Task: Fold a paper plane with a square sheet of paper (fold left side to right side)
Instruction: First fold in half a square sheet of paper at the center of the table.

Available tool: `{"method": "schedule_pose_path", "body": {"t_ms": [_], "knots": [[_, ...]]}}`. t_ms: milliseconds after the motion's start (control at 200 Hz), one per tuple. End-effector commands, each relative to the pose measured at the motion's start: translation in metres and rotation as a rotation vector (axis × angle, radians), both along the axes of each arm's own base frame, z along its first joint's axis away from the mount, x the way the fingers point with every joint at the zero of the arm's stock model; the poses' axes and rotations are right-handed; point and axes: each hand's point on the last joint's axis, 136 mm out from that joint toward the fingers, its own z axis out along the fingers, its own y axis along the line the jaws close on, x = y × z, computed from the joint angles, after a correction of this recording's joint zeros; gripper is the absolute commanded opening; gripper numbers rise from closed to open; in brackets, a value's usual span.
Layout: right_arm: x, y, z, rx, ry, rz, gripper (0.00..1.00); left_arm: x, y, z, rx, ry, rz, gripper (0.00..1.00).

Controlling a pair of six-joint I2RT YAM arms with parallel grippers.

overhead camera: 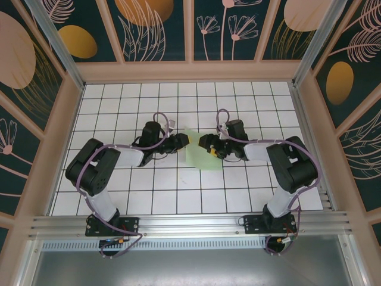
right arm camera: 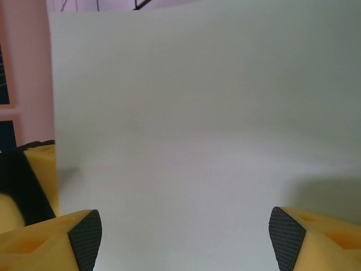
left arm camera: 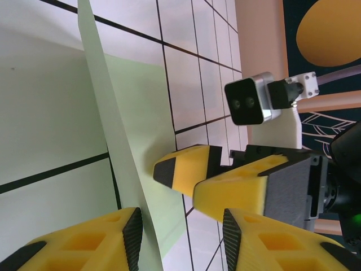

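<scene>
The square sheet of paper (overhead camera: 203,159) is pale green and lies on the white grid tiles between my two grippers. In the left wrist view one side of the sheet (left arm camera: 135,113) is lifted into a standing flap. The flap's edge runs down between the fingers of my left gripper (left arm camera: 180,226), close to the left pad (left arm camera: 133,234); the jaws stand apart. My right gripper (right arm camera: 186,237) is wide open, facing the raised paper (right arm camera: 197,113) up close. From above, the left gripper (overhead camera: 186,140) and right gripper (overhead camera: 204,143) nearly meet over the sheet. No finished paper plane is in view.
Pink-framed walls (overhead camera: 190,71) with dark floral panels enclose the tiled table (overhead camera: 149,190). An aluminium rail (overhead camera: 190,223) runs along the near edge by the arm bases. The right gripper's yellow fingers (left arm camera: 186,166) and wrist camera (left arm camera: 248,101) sit just past the flap.
</scene>
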Motion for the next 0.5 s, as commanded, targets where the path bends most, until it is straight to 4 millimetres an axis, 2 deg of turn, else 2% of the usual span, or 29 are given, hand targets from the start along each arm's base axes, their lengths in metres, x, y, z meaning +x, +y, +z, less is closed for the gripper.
{"method": "schedule_pose_path", "body": {"t_ms": [0,495], "knots": [[0.002,0.000,-0.008,-0.030,0.008,-0.001,0.81,0.003,-0.009,0.007,-0.024,-0.023,-0.023,0.45],[0.002,0.002,-0.001,0.066,0.006,-0.012,0.81,0.004,-0.023,0.002,-0.023,-0.012,-0.044,0.43]]}}
